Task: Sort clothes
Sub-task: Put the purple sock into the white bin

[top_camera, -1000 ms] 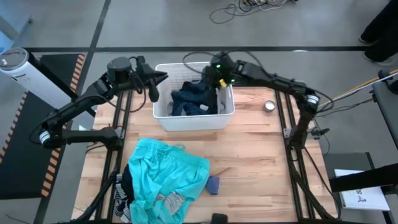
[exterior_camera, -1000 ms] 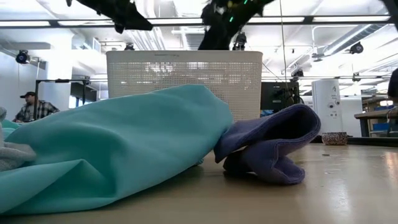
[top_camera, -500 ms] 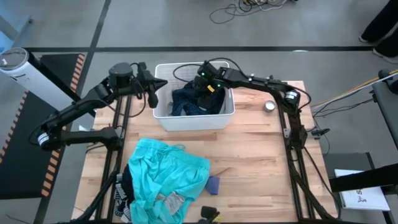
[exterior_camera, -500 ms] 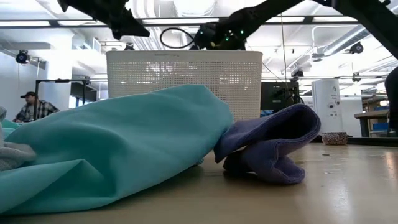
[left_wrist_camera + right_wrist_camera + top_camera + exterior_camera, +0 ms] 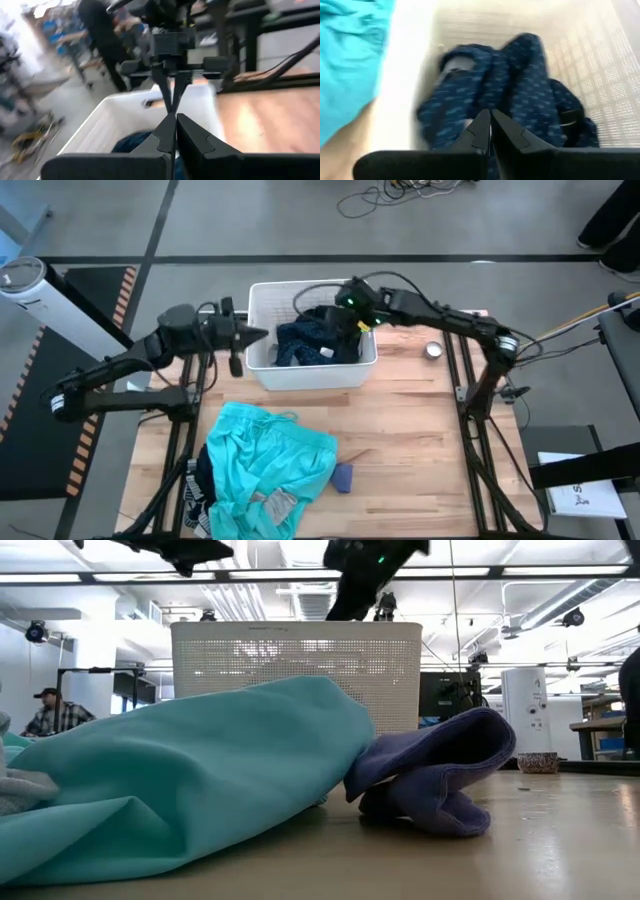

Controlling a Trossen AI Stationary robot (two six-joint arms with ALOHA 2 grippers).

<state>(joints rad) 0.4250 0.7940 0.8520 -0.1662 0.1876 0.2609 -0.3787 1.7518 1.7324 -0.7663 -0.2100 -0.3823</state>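
Observation:
A dark blue dotted garment (image 5: 312, 340) lies bunched inside the white ribbed bin (image 5: 262, 370) at the table's far side. A large turquoise garment (image 5: 265, 465) lies spread at the near left, with a small grey piece (image 5: 283, 502) on its near edge and a dark piece (image 5: 196, 498) under its left side. My right gripper (image 5: 490, 112) hovers shut over the dotted garment, nothing between its fingers. My left gripper (image 5: 172, 116) is shut, just left of the bin's left wall (image 5: 250, 330) and pointing at it.
A small purple-blue cloth (image 5: 343, 477) lies folded right of the turquoise garment. A small round bowl (image 5: 433, 350) stands right of the bin. Bare wood (image 5: 420, 440) takes up the table's right half. A person (image 5: 45, 712) sits in the room beyond.
My right gripper has swung toward the table's left over the bin, then back toward the bin's right part. My left gripper has gone toward the table's near edge along the bin's left wall. The clothes have stayed where they were.

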